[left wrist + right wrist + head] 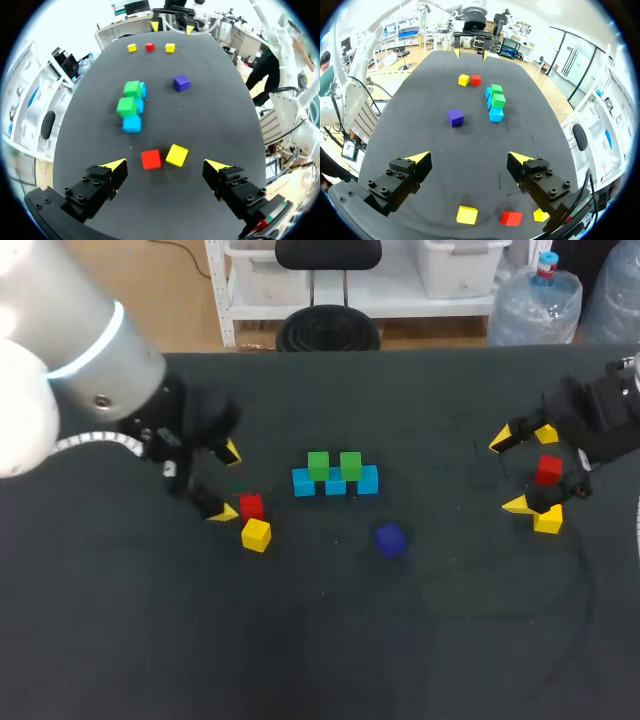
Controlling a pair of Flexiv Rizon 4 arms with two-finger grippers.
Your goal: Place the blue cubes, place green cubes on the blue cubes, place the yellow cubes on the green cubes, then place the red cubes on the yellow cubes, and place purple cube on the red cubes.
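Three blue cubes (335, 484) lie in a row at the table's middle, and two green cubes (318, 464) (350, 464) sit on top of them. A purple cube (390, 539) lies alone in front of the row. My left gripper (228, 482) (165, 165) stands open just left of a red cube (251, 506) (151, 159) and a yellow cube (256, 534) (177, 155). My right gripper (508, 472) (469, 158) is open and empty. Close under it lie a red cube (548, 469) (511, 218) and two yellow cubes (548, 520) (467, 214) (546, 434) (540, 215).
The dark table (320, 640) is bare in front of the cubes and between the stack and my right gripper. Its back edge runs just behind both arms.
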